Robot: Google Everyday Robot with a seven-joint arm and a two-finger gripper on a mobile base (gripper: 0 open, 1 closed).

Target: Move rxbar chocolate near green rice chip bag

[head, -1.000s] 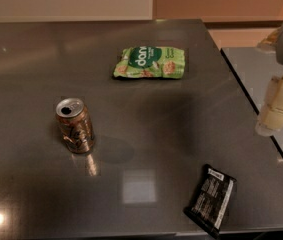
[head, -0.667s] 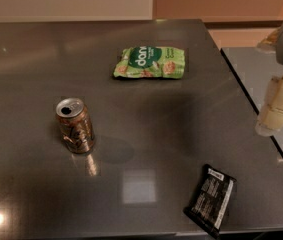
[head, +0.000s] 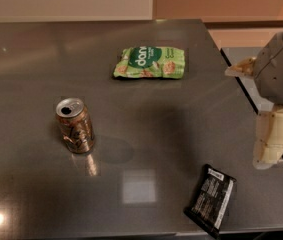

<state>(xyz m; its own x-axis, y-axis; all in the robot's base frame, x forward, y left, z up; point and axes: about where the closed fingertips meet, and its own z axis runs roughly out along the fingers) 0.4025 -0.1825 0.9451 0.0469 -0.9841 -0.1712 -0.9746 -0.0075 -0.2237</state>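
The rxbar chocolate is a flat black wrapper with white text, lying at the front right of the dark table, close to the front edge. The green rice chip bag lies flat at the back middle of the table, far from the bar. My gripper hangs at the right edge of the table, above and to the right of the bar, not touching it.
A brown soda can stands upright at the left middle of the grey table. The table's right edge runs just under my arm, with a second surface beyond it.
My arm and gripper have moved down in the view and slightly left, closer to the front right of the table and the bar. The objects have not moved.
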